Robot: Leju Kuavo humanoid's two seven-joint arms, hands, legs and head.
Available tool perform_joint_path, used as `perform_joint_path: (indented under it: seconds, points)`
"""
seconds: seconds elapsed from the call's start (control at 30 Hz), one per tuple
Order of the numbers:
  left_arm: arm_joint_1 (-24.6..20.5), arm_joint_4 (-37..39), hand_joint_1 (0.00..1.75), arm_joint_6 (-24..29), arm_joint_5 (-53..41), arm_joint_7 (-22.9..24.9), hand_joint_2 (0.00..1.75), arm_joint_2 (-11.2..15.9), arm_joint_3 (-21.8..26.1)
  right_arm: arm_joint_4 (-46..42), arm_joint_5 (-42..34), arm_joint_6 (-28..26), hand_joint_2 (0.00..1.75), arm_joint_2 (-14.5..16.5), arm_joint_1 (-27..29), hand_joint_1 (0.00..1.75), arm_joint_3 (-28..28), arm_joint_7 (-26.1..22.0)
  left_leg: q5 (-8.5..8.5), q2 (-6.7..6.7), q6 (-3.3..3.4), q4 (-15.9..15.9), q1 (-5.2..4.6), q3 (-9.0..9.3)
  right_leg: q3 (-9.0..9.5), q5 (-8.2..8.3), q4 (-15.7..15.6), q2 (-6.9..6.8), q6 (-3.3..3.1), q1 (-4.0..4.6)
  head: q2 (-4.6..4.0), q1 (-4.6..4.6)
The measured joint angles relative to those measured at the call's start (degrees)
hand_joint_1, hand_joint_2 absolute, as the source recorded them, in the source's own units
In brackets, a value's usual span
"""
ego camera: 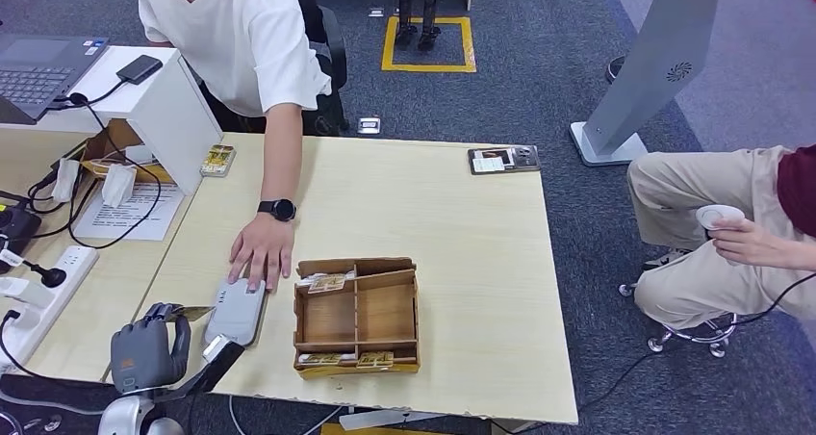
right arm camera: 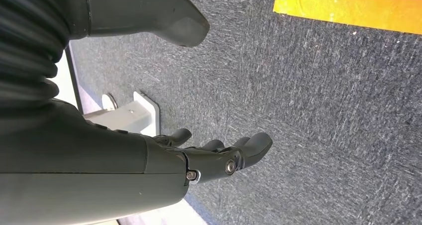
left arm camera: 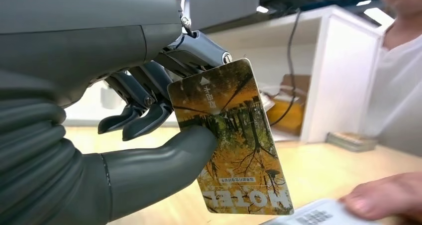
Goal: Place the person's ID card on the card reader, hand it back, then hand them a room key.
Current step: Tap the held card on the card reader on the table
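My left hand (ego camera: 149, 351) hovers near the table's front left corner and pinches a hotel room key card (left arm camera: 231, 140) between thumb and fingers; the card (ego camera: 195, 312) pokes out toward the person. Just beyond it lies the grey card reader (ego camera: 236, 312). A person in a white shirt leans over the table and rests a hand (ego camera: 261, 253) on the reader's far end, over a pale card (left arm camera: 318, 216). My right hand (right arm camera: 219, 158) hangs over dark carpet, fingers apart and holding nothing.
A wooden compartment box (ego camera: 357, 315) with key cards stands right of the reader. Cables, a power strip (ego camera: 43, 295) and a laptop (ego camera: 38, 69) crowd the left side. A second person sits at the right (ego camera: 731, 233). A phone lies at the table's far edge.
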Motion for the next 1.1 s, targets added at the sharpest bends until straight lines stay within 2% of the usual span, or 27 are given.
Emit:
perform_joint_path:
  seconds: [0.17,0.27,0.53,0.67,0.73,0.83,0.9,1.0,1.1]
  points:
    - [-1.34,-5.28,1.75,-0.01,0.92,-7.63,1.75,-4.24,4.73,0.0,-0.03,0.0,1.75,0.0,-0.01,0.0,0.17,0.19,0.0,0.0,0.0,0.01,0.0,-0.01,-0.01,0.01,0.0,0.01,0.0,0.0,0.0,0.0]
    - [-2.31,-7.73,1.75,-0.02,1.31,-9.97,1.75,-6.33,7.17,0.0,-0.03,0.0,1.75,0.0,-0.06,0.0,0.5,0.19,0.0,0.0,0.0,0.01,0.0,0.0,-0.01,0.01,0.0,0.01,0.0,0.0,0.0,-0.01]
    - [-3.34,-11.79,1.75,-0.02,1.84,-10.58,1.75,-9.41,9.81,0.0,-0.05,0.04,1.75,0.0,-0.08,0.0,1.09,0.17,0.01,0.0,-0.01,0.0,0.01,-0.01,-0.02,0.01,0.0,0.01,0.0,0.01,0.01,-0.02]
    - [-3.71,-12.92,1.75,-0.03,-1.9,-9.74,1.75,-10.27,10.09,0.0,-0.68,0.03,1.75,0.0,-0.13,0.0,1.35,0.14,0.01,0.0,-0.01,0.0,0.0,-0.02,-0.01,0.01,0.0,0.01,0.0,0.0,0.0,0.0]
    - [-3.42,-12.81,1.75,-0.04,-4.98,-6.55,1.75,-10.14,9.91,0.0,-1.19,0.04,1.75,0.01,-0.12,0.0,1.54,0.14,0.0,0.02,-0.01,0.0,0.0,-0.02,-0.03,0.01,0.0,0.03,0.0,0.0,-0.01,0.01]
    - [-2.54,-11.24,1.75,-0.08,-9.31,3.25,1.75,-8.7,7.36,-0.01,-1.55,0.07,1.75,0.02,-0.18,0.0,1.79,0.33,0.0,0.03,-0.01,0.01,0.0,-0.01,-0.06,0.01,0.0,0.05,0.0,0.0,0.0,-0.01]
    - [-1.97,-9.3,1.75,-0.1,-10.4,9.46,1.75,-6.9,4.34,-0.05,-1.91,0.05,1.75,0.02,-0.26,0.0,2.16,0.5,0.0,0.03,-0.02,0.0,0.01,-0.02,-0.06,0.01,0.0,0.04,0.0,0.01,0.01,-0.01]
    - [-1.04,-5.91,1.75,-0.12,-8.56,16.17,1.75,-3.33,-1.38,-0.11,-2.76,0.1,1.75,0.02,-0.32,0.0,2.82,0.22,0.01,0.02,-0.03,0.0,0.03,-0.02,-0.07,0.01,0.0,0.04,0.0,0.02,0.0,-0.01]
    - [-0.52,-2.54,1.75,-0.13,-7.48,20.28,1.75,-0.12,-7.42,-0.1,-3.08,0.1,1.75,0.02,-0.33,0.0,3.08,-0.02,0.01,0.02,-0.03,-0.01,0.03,-0.04,-0.07,0.01,0.01,0.05,0.0,0.02,0.0,-0.01]
